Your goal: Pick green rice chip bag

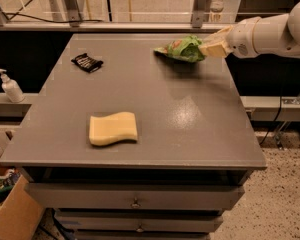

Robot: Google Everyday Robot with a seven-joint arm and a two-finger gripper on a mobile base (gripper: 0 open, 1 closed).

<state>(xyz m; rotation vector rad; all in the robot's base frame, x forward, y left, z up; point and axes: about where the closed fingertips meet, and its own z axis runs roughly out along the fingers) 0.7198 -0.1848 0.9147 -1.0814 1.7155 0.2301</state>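
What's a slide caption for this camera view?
The hand holds the green rice chip bag above the table's far right edge.

A pale-yellow wavy sponge [113,128] is lying flat toward the front left of the grey table [200,134], well apart from a small black wrapper [87,62] that is sitting near the far left corner. The gripper [207,48] is hovering over the table's far right edge, away from both. A white pump bottle [11,86] is standing upright on a ledge left of the table, a cardboard box [15,219] is showing at the bottom left, and closed drawers [135,196] with small knobs are sitting under the tabletop beside a speckled floor [285,194].
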